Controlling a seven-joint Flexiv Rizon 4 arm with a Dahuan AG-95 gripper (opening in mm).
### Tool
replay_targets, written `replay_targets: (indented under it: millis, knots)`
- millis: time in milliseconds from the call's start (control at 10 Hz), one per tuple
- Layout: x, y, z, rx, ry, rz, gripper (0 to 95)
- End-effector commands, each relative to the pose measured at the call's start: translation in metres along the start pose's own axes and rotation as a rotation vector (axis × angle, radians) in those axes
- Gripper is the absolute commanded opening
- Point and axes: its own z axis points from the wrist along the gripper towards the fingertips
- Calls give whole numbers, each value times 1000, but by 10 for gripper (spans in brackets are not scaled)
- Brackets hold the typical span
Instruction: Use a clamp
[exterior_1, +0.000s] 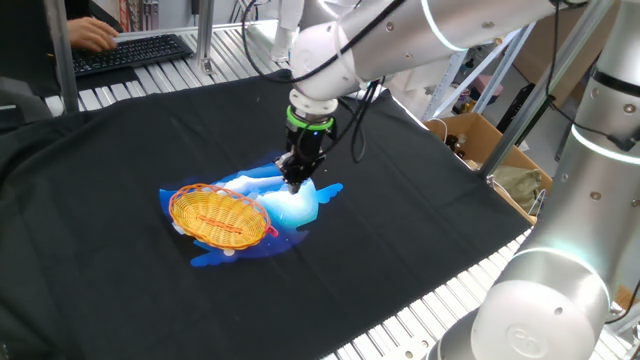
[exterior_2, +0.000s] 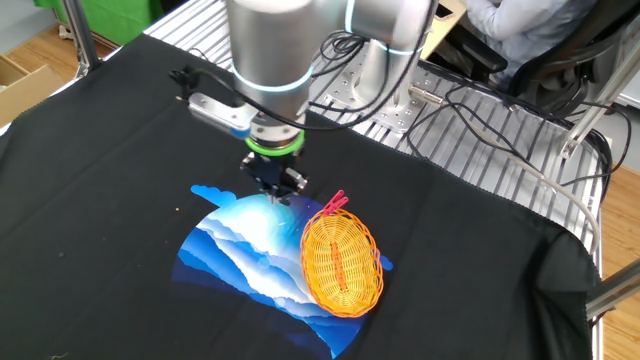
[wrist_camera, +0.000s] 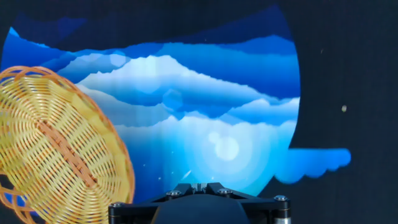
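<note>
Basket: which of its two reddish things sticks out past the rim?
The pink clamp, at the rim end nearest the hand; the red streak lies inside the basket.

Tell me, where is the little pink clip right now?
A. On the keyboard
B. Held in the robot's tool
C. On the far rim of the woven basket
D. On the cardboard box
C: the pink clip sits at the basket rim, while the tool hangs beside it over the blue mat.
</note>
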Motion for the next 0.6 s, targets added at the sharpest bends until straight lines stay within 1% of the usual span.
replay_targets:
  millis: [100, 200, 300, 600]
  knots:
    - [-14, -16, 6, -16, 15, -104, 0]
    - [-15, -18, 8, -16, 20, -118, 0]
    - [-15, -18, 8, -6, 21, -129, 0]
    - [-15, -18, 8, 9, 27, -126, 0]
